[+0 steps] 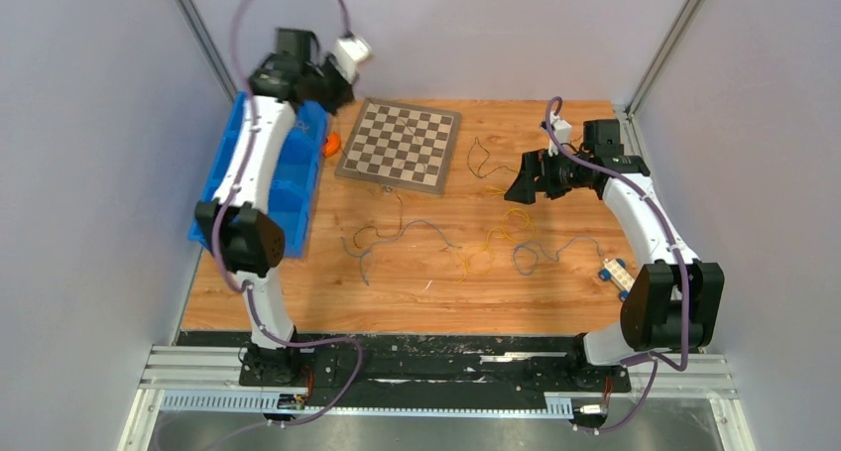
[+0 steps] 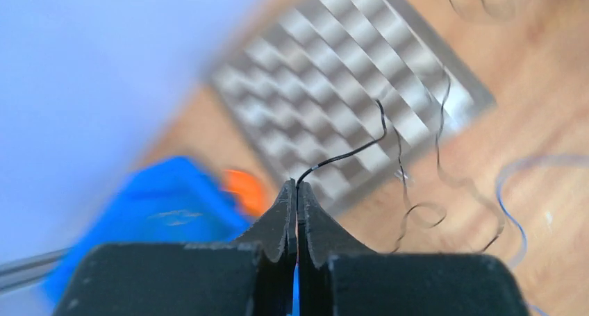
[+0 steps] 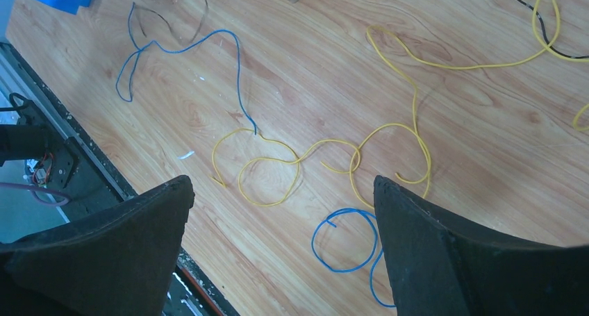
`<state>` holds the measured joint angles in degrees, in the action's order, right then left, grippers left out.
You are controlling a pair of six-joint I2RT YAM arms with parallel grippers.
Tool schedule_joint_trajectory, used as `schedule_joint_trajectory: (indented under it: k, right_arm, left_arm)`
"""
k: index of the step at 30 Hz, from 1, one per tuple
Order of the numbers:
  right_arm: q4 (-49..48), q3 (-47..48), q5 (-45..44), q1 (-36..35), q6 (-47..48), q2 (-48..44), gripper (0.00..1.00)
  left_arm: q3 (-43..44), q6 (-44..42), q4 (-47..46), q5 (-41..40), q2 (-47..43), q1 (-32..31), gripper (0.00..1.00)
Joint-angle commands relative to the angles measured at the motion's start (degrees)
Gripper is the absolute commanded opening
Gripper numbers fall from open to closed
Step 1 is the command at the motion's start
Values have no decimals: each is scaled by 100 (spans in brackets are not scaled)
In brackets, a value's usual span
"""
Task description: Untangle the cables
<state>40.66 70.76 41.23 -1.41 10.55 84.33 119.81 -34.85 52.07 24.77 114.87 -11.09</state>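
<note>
While my left gripper [image 2: 297, 191] pinches just the end of the black wire [image 2: 347, 153] at its tips, a fast pull could slip it free. Ahead, its loops might snag the chessboard [image 2: 347, 73] edge. My right gripper [image 3: 281, 184] hangs wide above the looped yellow cable [image 3: 392, 126] and blue cable [image 3: 312, 243].

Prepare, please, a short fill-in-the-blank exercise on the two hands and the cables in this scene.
1. The left hand is ____ on the black cable.
2. The right hand hangs with its jaws ____ above the yellow cables.
3. The chessboard lies beside a bin whose colour is ____.

Missing words: shut; open; blue.
</note>
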Motion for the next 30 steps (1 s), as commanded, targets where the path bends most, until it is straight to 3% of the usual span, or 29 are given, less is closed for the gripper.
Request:
schedule_joint_trajectory:
  k: [1, 7, 18, 25, 30]
  right_arm:
    - [-32, 144, 192, 27, -79, -236, 100]
    - [-32, 153, 225, 27, -104, -267, 100]
    - [-40, 185, 301, 24, -132, -188, 100]
    - [-41, 172, 324, 27, -132, -131, 100]
    - [-41, 135, 331, 27, -123, -122, 100]
  left_arm:
    - [1421, 1586, -855, 497, -1310, 974, 0]
    - [1597, 3733, -3157, 276, -1975, 2423, 0]
    - [819, 3976, -3973, -123, -2274, 3410, 0]
    - [662, 4493, -4140, 216, -2065, 3964, 0]
    - [127, 4315, -4211, 387, -2217, 4040, 0]
